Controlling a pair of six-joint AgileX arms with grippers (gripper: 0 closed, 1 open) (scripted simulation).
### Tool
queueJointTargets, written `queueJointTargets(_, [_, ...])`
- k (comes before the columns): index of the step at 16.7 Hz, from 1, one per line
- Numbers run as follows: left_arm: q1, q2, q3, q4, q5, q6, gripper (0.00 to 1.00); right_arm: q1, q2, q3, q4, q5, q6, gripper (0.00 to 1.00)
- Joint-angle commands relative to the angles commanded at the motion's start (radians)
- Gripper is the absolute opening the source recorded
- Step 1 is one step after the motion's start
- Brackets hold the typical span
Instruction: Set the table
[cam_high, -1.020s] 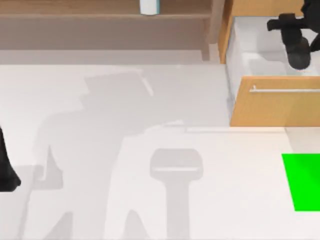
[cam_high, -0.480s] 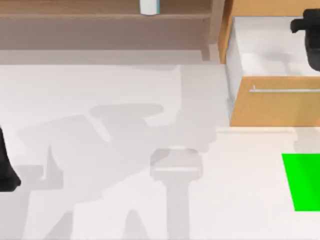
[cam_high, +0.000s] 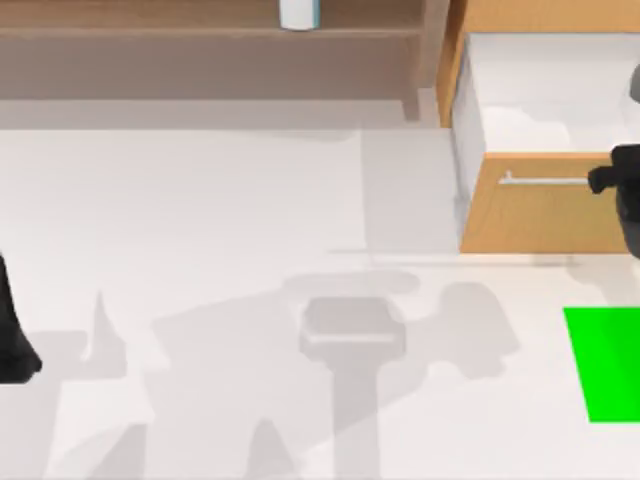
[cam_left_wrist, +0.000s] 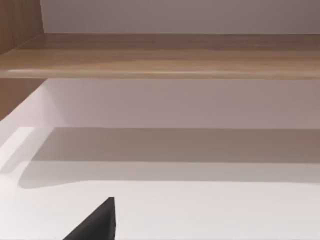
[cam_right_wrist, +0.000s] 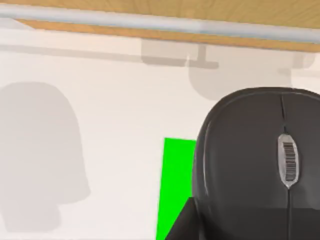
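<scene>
— Since a second ago your right gripper (cam_high: 622, 195) left the open drawer (cam_high: 540, 90) and now sits over the cabinet front (cam_high: 545, 215), at the table's (cam_high: 200, 220) right edge. What's it carrying?

— Black computer mouse (cam_right_wrist: 260, 160), jaws clamped on it, grey scroll wheel up, no readable brand. Green patch (cam_high: 603, 363) lies near the table's front right corner, just below it.

— Left gripper (cam_high: 12, 335)?

— Parked at the left edge; can't tell its jaw state. White cylinder (cam_high: 299, 13) stands on the shelf (cam_high: 150, 30).
</scene>
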Motion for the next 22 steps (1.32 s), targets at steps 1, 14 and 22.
queueJointTargets(1, [0.000, 0.000, 0.000, 0.000, 0.000, 0.000, 1.00, -0.004, -0.003, -0.047, 0.019, 0.001, 0.001, 0.00])
queueJointTargets(14, [0.000, 0.000, 0.000, 0.000, 0.000, 0.000, 1.00, -0.049, 0.051, -0.334, 0.171, 0.013, 0.006, 0.00])
queueJointTargets(22, [0.000, 0.000, 0.000, 0.000, 0.000, 0.000, 1.00, -0.046, 0.040, -0.322, 0.175, 0.013, 0.008, 0.00])
